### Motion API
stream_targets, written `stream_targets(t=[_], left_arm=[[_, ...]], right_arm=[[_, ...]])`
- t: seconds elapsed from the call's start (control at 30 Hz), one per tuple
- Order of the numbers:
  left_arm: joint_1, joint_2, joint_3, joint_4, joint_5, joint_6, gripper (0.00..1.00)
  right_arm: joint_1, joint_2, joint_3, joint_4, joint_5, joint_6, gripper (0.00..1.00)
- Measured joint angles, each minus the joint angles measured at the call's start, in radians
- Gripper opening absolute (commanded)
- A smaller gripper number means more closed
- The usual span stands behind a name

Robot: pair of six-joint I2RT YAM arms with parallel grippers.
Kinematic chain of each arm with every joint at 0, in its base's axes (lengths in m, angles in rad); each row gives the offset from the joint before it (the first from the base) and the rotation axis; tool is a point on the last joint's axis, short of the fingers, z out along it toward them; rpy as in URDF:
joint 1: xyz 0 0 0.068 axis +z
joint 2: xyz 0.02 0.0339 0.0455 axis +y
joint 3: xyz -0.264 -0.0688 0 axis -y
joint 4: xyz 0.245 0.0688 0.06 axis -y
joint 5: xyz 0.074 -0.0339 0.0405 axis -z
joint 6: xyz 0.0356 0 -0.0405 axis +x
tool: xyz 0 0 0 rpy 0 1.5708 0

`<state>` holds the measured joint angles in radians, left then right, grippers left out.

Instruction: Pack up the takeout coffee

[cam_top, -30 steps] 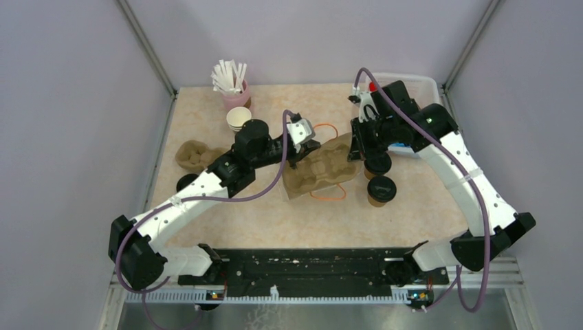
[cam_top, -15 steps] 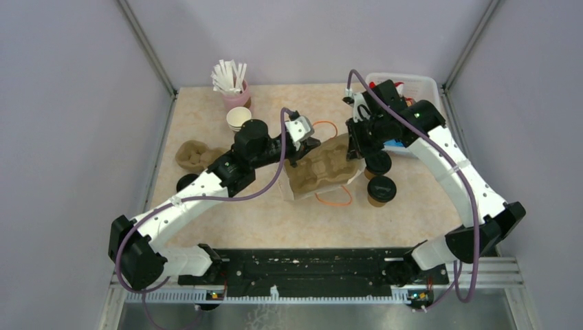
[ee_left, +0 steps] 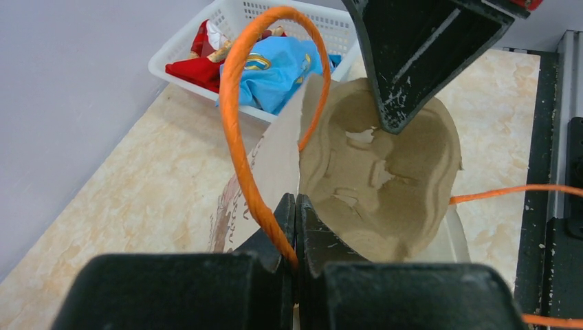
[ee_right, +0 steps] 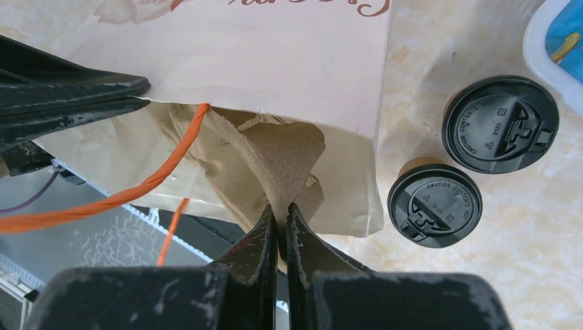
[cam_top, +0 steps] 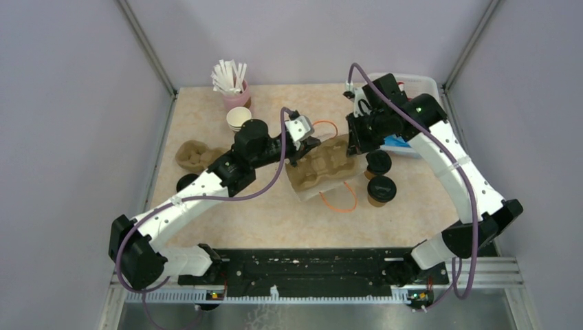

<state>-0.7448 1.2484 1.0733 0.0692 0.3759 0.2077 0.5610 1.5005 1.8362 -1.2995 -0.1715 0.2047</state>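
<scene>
The left gripper (ee_left: 295, 210) has its jaws pressed together on the rim of the pale paper bag (ee_left: 271, 165), with the bag's orange twisted-paper handle (ee_left: 237, 103) caught between them. The right gripper (ee_right: 282, 214) pinches the edge of the brown moulded-pulp cup carrier (ee_right: 275, 155), which sits in the bag's open mouth. Two small brown paper cups with round black plastic lids, one (ee_right: 498, 124) and the other (ee_right: 434, 205), stand side by side on the beige marbled table (ee_right: 481, 275). They are just beside the bag and clear of both grippers.

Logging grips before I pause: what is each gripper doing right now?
Left gripper: closed on the rim of the beige paper bag with orange handles.
Right gripper: closed on the brown moulded-pulp cup carrier.
</scene>
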Motion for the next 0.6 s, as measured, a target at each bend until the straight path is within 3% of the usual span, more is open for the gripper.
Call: stream_targets(t=[0.6], left_arm=[[0.000, 0.013, -0.002, 0.000, -0.006, -0.026, 0.00]], right_arm=[[0.000, -0.022, -0.220, 0.215, -0.015, 0.013, 0.00]])
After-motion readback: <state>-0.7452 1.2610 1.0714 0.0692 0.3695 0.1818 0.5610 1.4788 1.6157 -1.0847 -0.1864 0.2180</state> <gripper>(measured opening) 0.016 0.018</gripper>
